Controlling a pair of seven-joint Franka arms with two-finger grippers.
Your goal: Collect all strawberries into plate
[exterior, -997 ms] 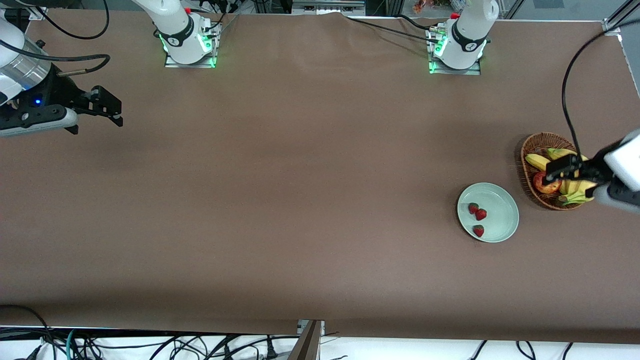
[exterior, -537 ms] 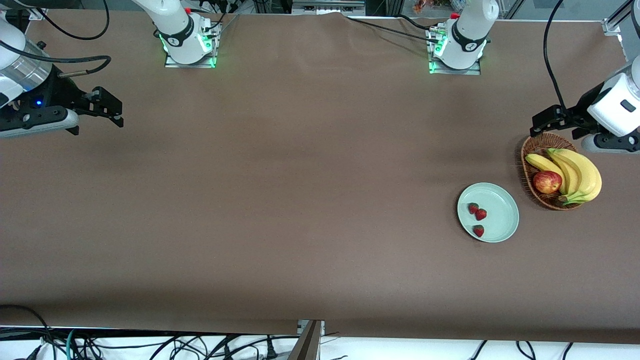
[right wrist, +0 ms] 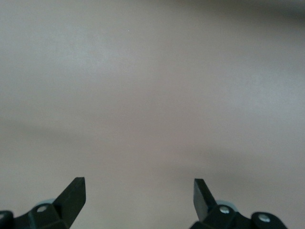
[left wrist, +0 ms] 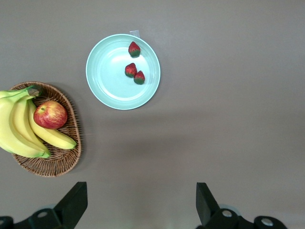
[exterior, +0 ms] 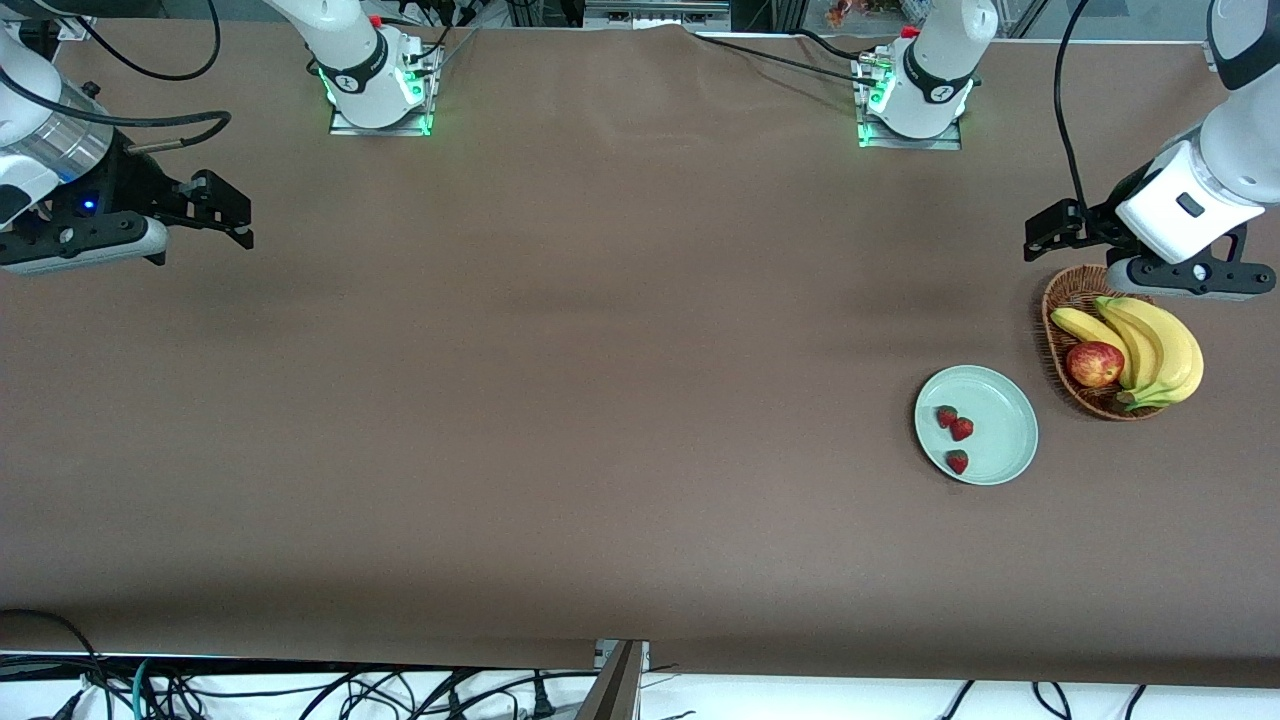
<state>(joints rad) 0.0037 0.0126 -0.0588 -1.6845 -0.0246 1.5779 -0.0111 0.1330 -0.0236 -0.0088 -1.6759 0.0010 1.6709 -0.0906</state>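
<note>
Three strawberries (exterior: pixel 947 416) (exterior: pixel 961 429) (exterior: pixel 957 462) lie in the pale mint-green plate (exterior: pixel 1005 440) near the left arm's end of the table. The left wrist view shows the plate (left wrist: pixel 107 81) with the three berries (left wrist: pixel 134 48) (left wrist: pixel 130 69) (left wrist: pixel 139 77) in it. My left gripper (exterior: pixel 1045 232) is open and empty, up in the air over bare table beside the basket; its own view (left wrist: pixel 141 202) shows nothing between the fingers. My right gripper (exterior: pixel 228 210) is open and empty over bare table at the right arm's end; its own view (right wrist: pixel 139 195) shows only table.
A brown wicker basket (exterior: pixel 1066 300) with a bunch of bananas (exterior: pixel 1160 345) and a red-yellow apple (exterior: pixel 1094 364) stands beside the plate, toward the left arm's end. It also shows in the left wrist view (left wrist: pixel 66 157). Cables hang along the table's front edge.
My left gripper has drawn away from over the basket toward the robots' side of the table, uncovering the apple and bananas. The strawberries and my right gripper have barely moved.
</note>
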